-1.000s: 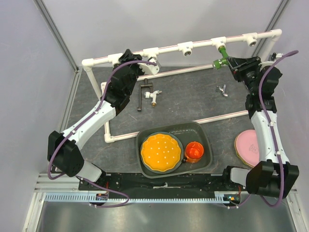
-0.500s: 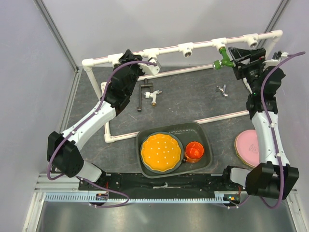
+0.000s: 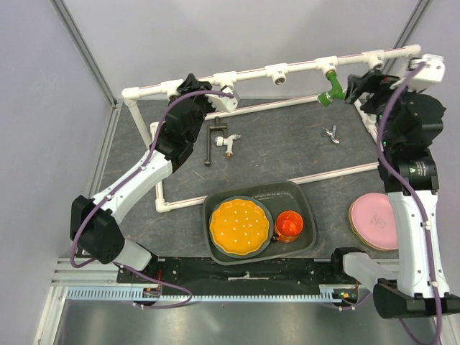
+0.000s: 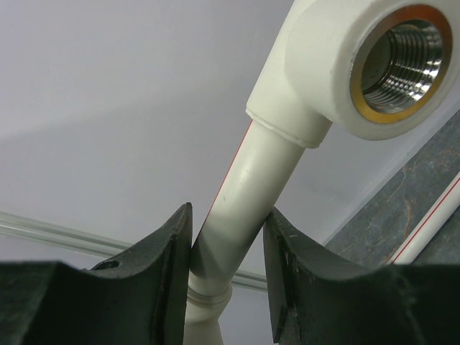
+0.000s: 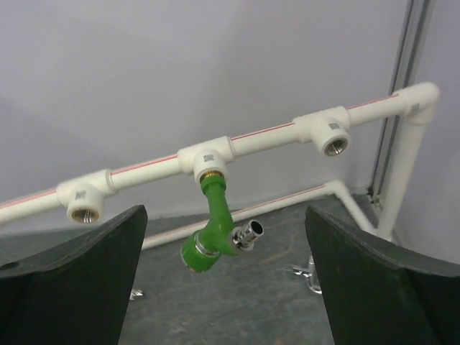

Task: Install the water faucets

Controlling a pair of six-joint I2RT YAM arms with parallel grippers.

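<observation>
A green water faucet (image 3: 330, 89) (image 5: 212, 231) with a silver tip (image 5: 249, 231) hangs screwed into a white tee socket (image 5: 206, 161) of the PVC pipe frame (image 3: 251, 73). My right gripper (image 3: 355, 86) (image 5: 226, 287) stands open just right of it, apart from it and holding nothing. The black-handled faucet (image 3: 219, 139) lies on the mat inside the frame. The tiny silvery faucet (image 3: 330, 134) (image 5: 307, 277) lies further right. My left gripper (image 3: 210, 94) (image 4: 228, 244) is shut on the frame's white pipe (image 4: 241, 205), below a brass-threaded tee socket (image 4: 392, 61).
Empty tee sockets (image 5: 85, 206) (image 5: 332, 139) flank the green faucet. A grey tray (image 3: 305, 194) near the front holds an orange plate (image 3: 239, 226) and an orange cup (image 3: 290, 225). A pink plate (image 3: 374, 219) lies at the right, under my right arm.
My right gripper has opened, let go of the green faucet and drawn back up and to the right. The faucet stays in its socket. The left arm has not moved.
</observation>
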